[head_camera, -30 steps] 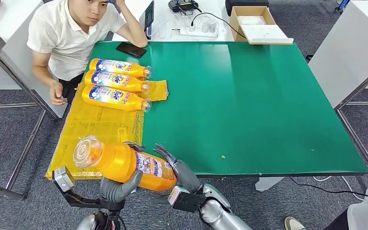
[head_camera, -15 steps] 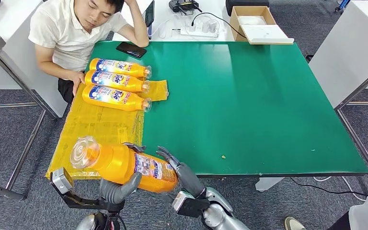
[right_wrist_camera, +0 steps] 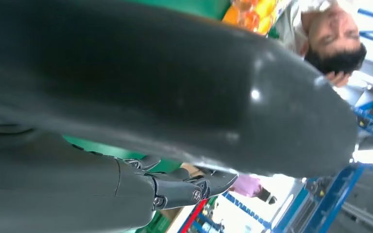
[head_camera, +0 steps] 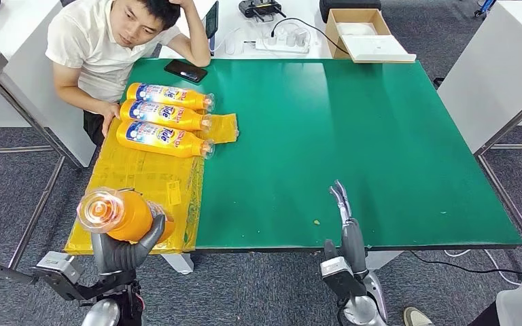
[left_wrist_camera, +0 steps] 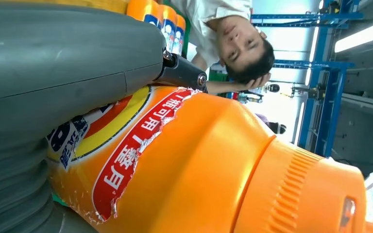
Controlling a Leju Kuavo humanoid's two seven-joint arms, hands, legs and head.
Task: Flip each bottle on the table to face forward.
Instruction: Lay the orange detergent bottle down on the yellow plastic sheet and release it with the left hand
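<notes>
Left hand (head_camera: 124, 250) grips an orange detergent bottle (head_camera: 124, 214) above the yellow sheet (head_camera: 143, 180); right hand (head_camera: 345, 221) is open, fingers straight, holding nothing.

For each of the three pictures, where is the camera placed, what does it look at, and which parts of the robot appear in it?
Head view: high on the body, looking down at the green table; left hand grips an orange bottle, right hand is open.
Left wrist view: behind the left hand, close on the bottle.
Right wrist view: behind the right hand, along the table.
Shared: all three views show the person; head and left wrist views share the held bottle.
</notes>
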